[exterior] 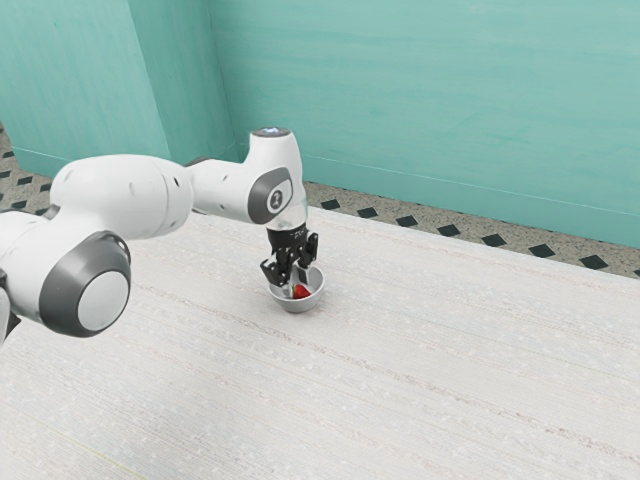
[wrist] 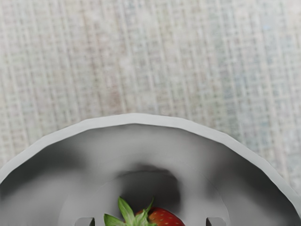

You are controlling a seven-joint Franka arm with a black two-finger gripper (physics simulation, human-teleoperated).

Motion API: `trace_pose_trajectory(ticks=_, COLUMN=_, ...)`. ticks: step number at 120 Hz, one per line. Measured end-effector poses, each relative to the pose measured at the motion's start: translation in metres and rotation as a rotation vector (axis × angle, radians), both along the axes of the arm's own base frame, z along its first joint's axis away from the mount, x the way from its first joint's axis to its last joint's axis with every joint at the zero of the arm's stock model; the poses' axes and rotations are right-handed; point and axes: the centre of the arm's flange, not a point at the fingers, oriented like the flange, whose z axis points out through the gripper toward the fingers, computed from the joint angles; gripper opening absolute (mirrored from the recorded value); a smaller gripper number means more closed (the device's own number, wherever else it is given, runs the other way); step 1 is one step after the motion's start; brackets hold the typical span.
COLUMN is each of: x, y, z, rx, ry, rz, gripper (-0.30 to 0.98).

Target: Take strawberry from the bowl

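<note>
My black gripper [exterior: 294,283] points down into the small grey-white bowl [exterior: 299,306], its fingers apart. A red strawberry [exterior: 301,292] lies inside the bowl, right at the fingertips. Looking from the hand, the wrist view has the strawberry [wrist: 165,217] with green leaves between the two separated tips of the gripper [wrist: 150,221], with a gap on either side of it. The curved rim of the bowl [wrist: 136,119] arches around them. The strawberry's lower part is cut off there.
The bowl stands on a pale, wood-grained table [exterior: 420,370] that stretches toward the exterior view's right. Behind the table are a patterned floor strip [exterior: 450,231] and a teal wall [exterior: 430,100].
</note>
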Motion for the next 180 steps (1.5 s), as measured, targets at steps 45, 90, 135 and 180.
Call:
trace_pose_trajectory(ticks=45, x=0.001, y=-0.003, z=-0.008, rx=0.000, ry=-0.001, rz=-0.002, gripper=0.17)
trace_pose_trajectory(ticks=90, x=0.002, y=-0.007, z=0.000, rx=0.001, ry=-0.020, rz=-0.005, gripper=0.05)
trace_pose_trajectory(ticks=135, x=0.002, y=-0.012, z=0.066, rx=-0.001, ry=-0.085, rz=-0.013, gripper=-0.01)
trace_pose_trajectory(ticks=180, x=-0.014, y=-0.154, z=0.064, rx=-0.055, ry=-0.081, rz=-0.198, gripper=-0.05)
